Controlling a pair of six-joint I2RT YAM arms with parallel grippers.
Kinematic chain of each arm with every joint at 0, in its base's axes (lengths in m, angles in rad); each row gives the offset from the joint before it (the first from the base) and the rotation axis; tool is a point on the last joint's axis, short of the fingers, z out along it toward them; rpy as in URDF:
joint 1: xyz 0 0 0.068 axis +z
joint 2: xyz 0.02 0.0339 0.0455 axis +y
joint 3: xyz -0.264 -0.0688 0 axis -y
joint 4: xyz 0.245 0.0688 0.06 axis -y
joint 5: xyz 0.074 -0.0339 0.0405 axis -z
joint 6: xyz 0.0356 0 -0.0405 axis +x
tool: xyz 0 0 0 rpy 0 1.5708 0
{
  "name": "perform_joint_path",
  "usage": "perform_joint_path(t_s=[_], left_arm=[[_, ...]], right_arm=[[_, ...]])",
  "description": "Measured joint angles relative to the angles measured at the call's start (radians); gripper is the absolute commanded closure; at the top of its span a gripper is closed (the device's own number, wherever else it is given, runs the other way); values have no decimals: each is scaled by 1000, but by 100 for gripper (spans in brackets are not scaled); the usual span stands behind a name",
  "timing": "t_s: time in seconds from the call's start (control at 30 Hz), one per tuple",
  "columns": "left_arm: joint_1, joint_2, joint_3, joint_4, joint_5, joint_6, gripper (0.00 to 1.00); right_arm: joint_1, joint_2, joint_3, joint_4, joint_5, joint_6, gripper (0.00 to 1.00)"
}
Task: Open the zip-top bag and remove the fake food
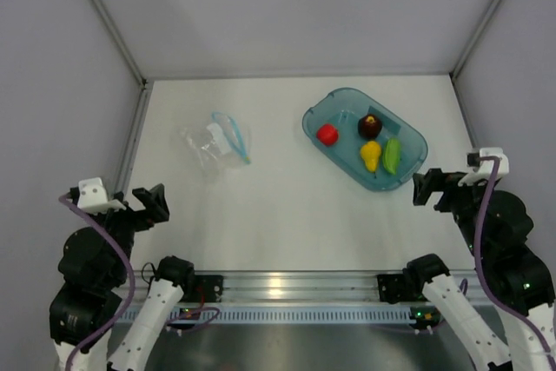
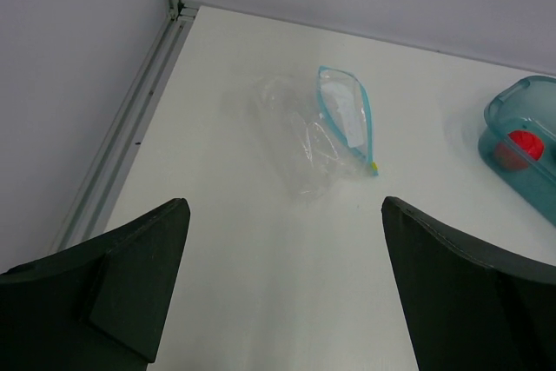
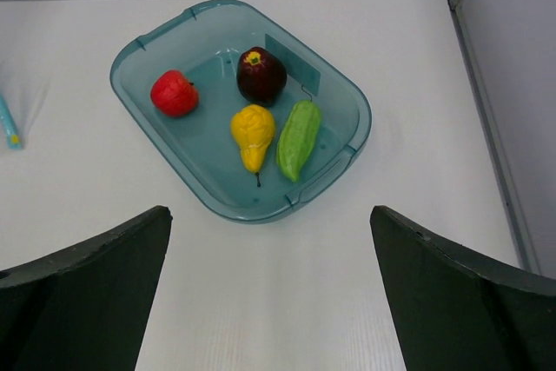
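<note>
The teal translucent tray [image 3: 201, 149] is holding red, maroon, yellow and green fake food [image 3: 253, 132]; the clear zip-top bag [image 2: 304, 141] is showing a light blue zip strip [image 2: 368, 123].

In the left wrist view the right edge of the frame cuts the teal tray [image 2: 495, 128], so only the red piece [image 2: 524, 147] of the fake food shows there, blurred through the tray wall. At the far left edge of the right wrist view only a tip of the zip-top bag [image 3: 8, 123] appears. The bottom edge of each wrist view crops the fingers of the left gripper [image 2: 282, 206] and the right gripper [image 3: 268, 210].
</note>
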Motion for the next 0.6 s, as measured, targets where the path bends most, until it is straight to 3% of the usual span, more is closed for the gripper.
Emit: perform_joint_path(t_s=[0.23,0.6], left_arm=[[0,-97,37,-63,-2,1,2],[0,-104,41,-80,-7,0,2]], right_arm=[[41,-98,0,-24,82,-16,1],[41,-75,0,-37,95,-23,1]])
